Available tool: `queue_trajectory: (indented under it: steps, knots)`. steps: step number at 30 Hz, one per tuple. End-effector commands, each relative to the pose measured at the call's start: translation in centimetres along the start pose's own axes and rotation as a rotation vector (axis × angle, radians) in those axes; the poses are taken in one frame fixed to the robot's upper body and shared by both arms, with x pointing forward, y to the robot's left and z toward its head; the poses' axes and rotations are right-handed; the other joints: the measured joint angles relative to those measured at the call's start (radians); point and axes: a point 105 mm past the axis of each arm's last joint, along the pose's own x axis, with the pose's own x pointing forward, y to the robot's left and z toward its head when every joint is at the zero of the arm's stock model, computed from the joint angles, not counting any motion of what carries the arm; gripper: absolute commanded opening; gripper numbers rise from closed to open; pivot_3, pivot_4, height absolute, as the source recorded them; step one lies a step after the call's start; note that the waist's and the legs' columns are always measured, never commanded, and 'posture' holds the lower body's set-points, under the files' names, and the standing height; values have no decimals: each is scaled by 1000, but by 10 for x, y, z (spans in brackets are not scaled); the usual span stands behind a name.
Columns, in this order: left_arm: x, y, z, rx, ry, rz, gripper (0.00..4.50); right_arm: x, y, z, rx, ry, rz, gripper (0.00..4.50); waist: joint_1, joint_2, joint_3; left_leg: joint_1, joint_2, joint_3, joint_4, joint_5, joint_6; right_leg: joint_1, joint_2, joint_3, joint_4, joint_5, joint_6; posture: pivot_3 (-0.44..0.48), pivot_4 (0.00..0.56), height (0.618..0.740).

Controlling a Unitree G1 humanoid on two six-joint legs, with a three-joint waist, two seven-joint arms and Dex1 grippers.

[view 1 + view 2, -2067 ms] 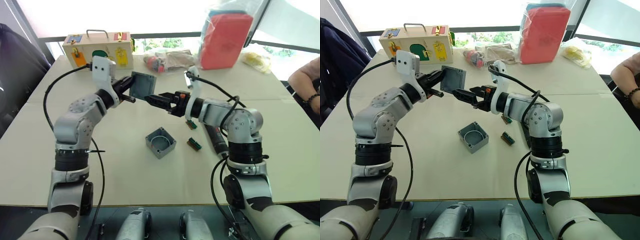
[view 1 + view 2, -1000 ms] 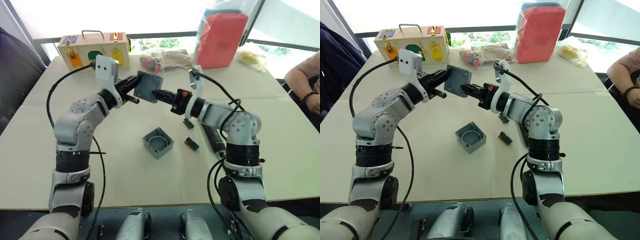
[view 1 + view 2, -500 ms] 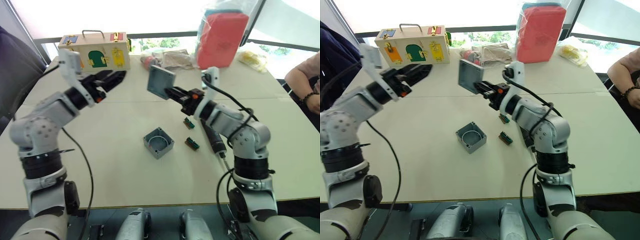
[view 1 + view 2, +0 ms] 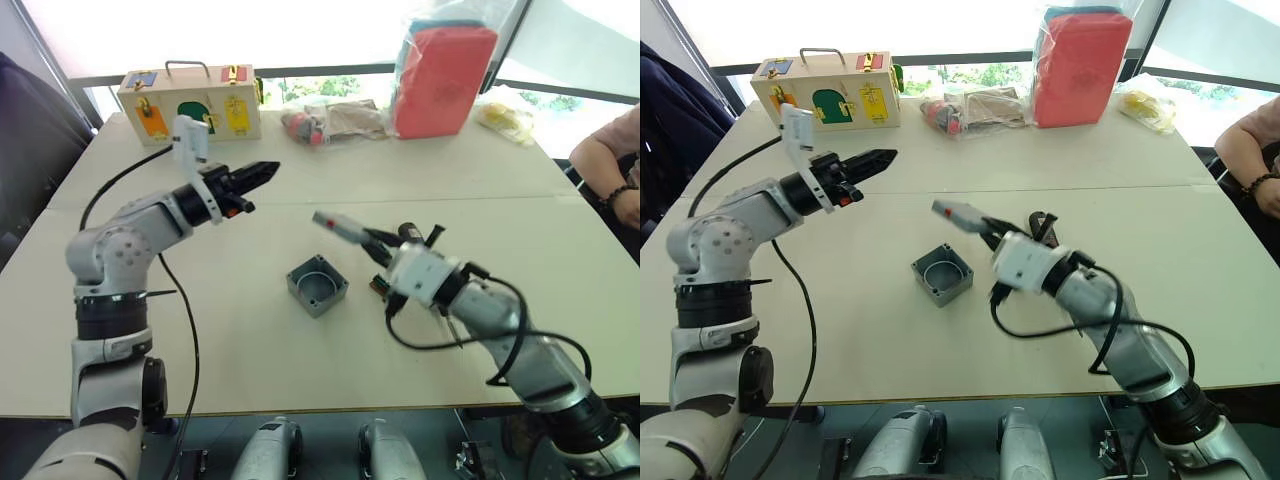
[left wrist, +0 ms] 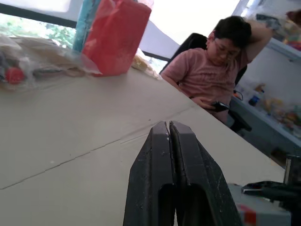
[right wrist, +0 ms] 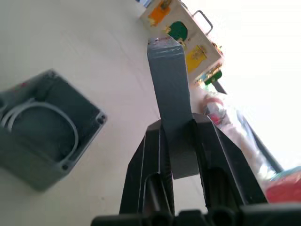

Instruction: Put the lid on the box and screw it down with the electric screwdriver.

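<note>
The lid (image 6: 172,113) is clamped edge-on between the right gripper (image 4: 985,228) jaws and carried in the air, just beyond and above the open box (image 4: 943,275), which sits uncovered on the counter (image 4: 840,320). The left gripper (image 4: 880,158) jaws are pressed together on nothing, well apart from the box. Seating and screwing are judged undone. The screwdriver cannot be made out, likely hidden behind the right arm.

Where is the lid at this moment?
The lid is held in the right gripper, raised above the table just right of the open box.
</note>
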Motion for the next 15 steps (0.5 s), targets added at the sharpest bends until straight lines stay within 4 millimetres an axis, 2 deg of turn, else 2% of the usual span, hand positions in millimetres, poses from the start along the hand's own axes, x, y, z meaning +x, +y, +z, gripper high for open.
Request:
queue_trajectory:
  steps: [1,5,10,15]
  knots:
    - [11,-14,-6,103,81,-119,33,2,10,11,-202,-49,-24,182,-2,0,0,0,0,0,0,0,0,0,0,0,0,0,0,0,150,740]
    - [18,-17,-31,188,208,-195,33,5,19,11,-236,-16,-63,182,-1,0,0,0,0,0,0,0,-1,0,1,0,0,0,0,0,150,740]
    - [21,-13,-47,228,288,-246,33,10,26,12,-269,-6,-62,182,0,0,0,0,1,0,0,1,0,1,1,0,-1,0,0,0,150,740]
    - [23,-9,-55,258,344,-277,33,15,31,6,-289,26,-52,182,0,0,0,0,1,0,1,1,0,2,1,-1,-1,0,0,0,150,740]
